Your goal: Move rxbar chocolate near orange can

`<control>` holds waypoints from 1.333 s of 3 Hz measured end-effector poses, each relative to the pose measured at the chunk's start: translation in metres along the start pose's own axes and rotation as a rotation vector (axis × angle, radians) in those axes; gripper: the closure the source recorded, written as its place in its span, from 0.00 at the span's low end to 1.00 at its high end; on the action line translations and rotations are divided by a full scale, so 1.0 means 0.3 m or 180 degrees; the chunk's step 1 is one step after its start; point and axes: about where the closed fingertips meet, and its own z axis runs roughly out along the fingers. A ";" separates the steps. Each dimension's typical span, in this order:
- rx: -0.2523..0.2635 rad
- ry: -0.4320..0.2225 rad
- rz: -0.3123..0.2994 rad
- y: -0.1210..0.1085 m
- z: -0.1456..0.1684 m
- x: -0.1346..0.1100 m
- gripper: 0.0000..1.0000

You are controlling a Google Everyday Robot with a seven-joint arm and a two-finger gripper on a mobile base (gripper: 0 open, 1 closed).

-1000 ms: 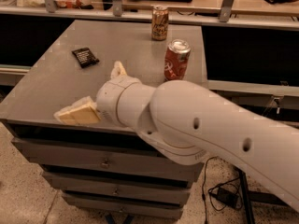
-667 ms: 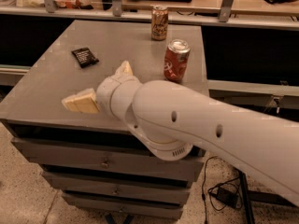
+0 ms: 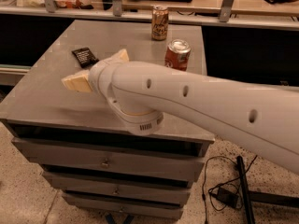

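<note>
Your tool (image 3: 96,68) sat wide open, empty, just beside the rxbar chocolate (image 3: 85,56); had it headed for the orange can (image 3: 160,22), your arm could've clipped the red can (image 3: 177,54).

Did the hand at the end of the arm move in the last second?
Yes. The gripper, fingers open, has moved away from the near edge of the table toward the rxbar, which has stayed put.

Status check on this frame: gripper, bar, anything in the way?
Gripper open, empty, beside rxbar chocolate. Bar flat on table, apart from orange can. Red can stands near orange can.
</note>
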 end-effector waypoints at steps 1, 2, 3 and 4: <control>-0.0047 -0.0014 -0.0089 0.037 0.013 -0.023 0.00; -0.0076 -0.0073 -0.0053 0.046 0.014 -0.036 0.00; 0.0027 -0.0109 0.0001 0.075 0.080 -0.047 0.00; 0.0191 -0.0013 -0.0015 0.066 0.153 -0.038 0.00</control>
